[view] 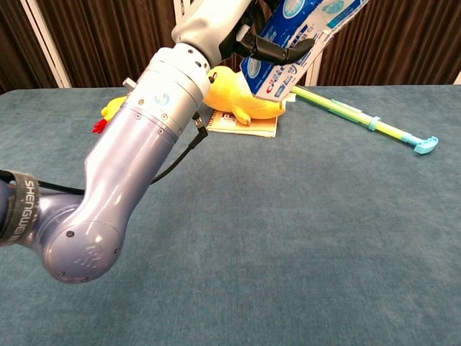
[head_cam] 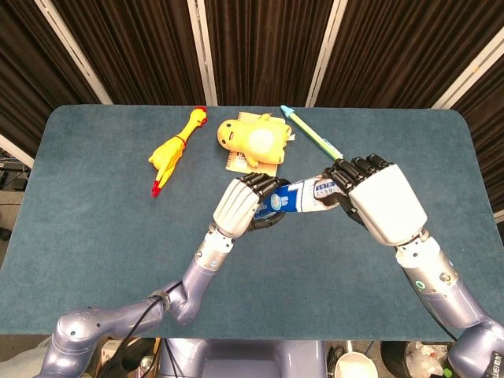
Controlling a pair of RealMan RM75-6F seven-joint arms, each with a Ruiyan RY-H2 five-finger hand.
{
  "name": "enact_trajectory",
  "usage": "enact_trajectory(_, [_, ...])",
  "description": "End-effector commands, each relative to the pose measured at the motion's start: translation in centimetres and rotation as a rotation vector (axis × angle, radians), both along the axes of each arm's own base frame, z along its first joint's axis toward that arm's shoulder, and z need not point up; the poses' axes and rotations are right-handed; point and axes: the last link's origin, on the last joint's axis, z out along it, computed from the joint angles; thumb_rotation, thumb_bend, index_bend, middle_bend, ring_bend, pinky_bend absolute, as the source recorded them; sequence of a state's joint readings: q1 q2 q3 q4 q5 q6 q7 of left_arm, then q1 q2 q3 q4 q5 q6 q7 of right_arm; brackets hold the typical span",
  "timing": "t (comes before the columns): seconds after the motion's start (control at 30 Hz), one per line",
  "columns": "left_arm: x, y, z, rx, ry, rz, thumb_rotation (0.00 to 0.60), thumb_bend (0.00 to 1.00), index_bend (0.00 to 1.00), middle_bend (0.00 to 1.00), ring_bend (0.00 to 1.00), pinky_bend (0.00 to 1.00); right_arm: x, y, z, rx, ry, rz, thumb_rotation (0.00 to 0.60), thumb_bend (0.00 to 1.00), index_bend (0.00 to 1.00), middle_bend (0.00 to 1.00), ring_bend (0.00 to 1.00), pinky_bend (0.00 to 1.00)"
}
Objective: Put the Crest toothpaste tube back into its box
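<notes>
Holding the Crest box (head_cam: pixel 303 197) aloft above the table (head_cam: pixel 94 228) at centre, my left hand (head_cam: pixel 239 206) grips its left end and my right hand (head_cam: pixel 376 203) grips the right end. Toothpaste tube: cannot tell its position.

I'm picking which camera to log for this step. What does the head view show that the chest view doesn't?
Only the head view shows the right hand gripping the Crest toothpaste box, the whole rubber chicken and the table edges. Only the chest view shows the box's underside close up and the far end of the green and yellow stick. Both show the left hand at the box's other end, and the yellow plush toy lying on a notepad.
</notes>
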State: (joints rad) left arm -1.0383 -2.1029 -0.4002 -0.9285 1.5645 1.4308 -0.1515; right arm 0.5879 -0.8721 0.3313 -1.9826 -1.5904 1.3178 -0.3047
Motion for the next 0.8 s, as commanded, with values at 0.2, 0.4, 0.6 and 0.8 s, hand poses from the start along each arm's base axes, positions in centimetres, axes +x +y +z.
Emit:
enact_trajectory(0.2, [-0.39, 0.10, 0.19, 0.003, -0.031, 0.009, 0.600, 0.44, 0.32, 0.49, 0.47, 0.53, -0.38, -0.02, -0.02, -0.067, 0.003, 0.055, 0.600, 0.36, 0.26, 0.48, 0.34, 0.42])
enact_trajectory(0.4, [-0.44, 0.09, 0.47, -0.003, -0.064, 0.015, 0.600, 0.44, 0.32, 0.49, 0.47, 0.53, -0.87, -0.14, -0.09, -0.079, -0.005, 0.061, 0.600, 0.33, 0.09, 0.46, 0.33, 0.40])
enact_trajectory(0.6, [-0.64, 0.14, 0.56, -0.004, -0.076, 0.021, 0.600, 0.44, 0.31, 0.49, 0.46, 0.53, -1.03, -0.11, -0.24, -0.096, 0.000, 0.082, 0.600, 0.30, 0.01, 0.45, 0.32, 0.38])
enact_trajectory(0.8, [-0.77, 0.14, 0.41, -0.010, -0.074, 0.020, 0.600, 0.44, 0.31, 0.48, 0.46, 0.53, -1.14, -0.23, -0.24, -0.107, -0.014, 0.091, 0.600, 0.27, 0.00, 0.43, 0.30, 0.37])
